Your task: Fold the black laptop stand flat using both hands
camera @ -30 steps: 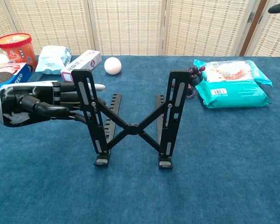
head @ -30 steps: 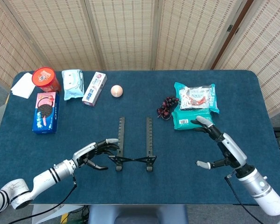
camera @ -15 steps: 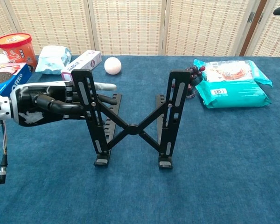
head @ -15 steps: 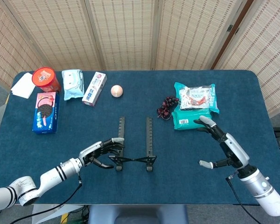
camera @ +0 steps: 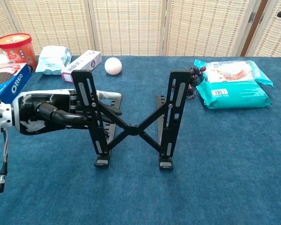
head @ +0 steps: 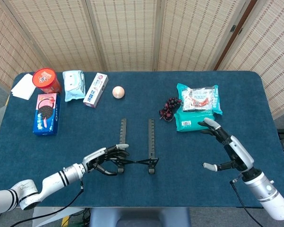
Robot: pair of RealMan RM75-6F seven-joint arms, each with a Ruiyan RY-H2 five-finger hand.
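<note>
Currently at grasp step. Laptop stand [camera: 131, 123] upright at tabletop [head: 189, 156] centre, still unfolded, X-brace spread. Left robot hand [camera: 47, 112] curled round stand's left upright, seemingly gripping. Right robot hand [head: 227, 149] spread wide, holding nothing, well apart to the right. Advice: bring right onto right upright, grip w/ both, press uprights together evenly, avoid tipping stand.

Two cameras, one high and one low, both facing the bamboo screen.

The head view looks steeply down over the whole blue surface [head: 132, 85]; the chest view sits low and close, looking obliquely down across it. Both share the laptop stand [head: 136, 146] at frame centre and the snacks behind.
</note>
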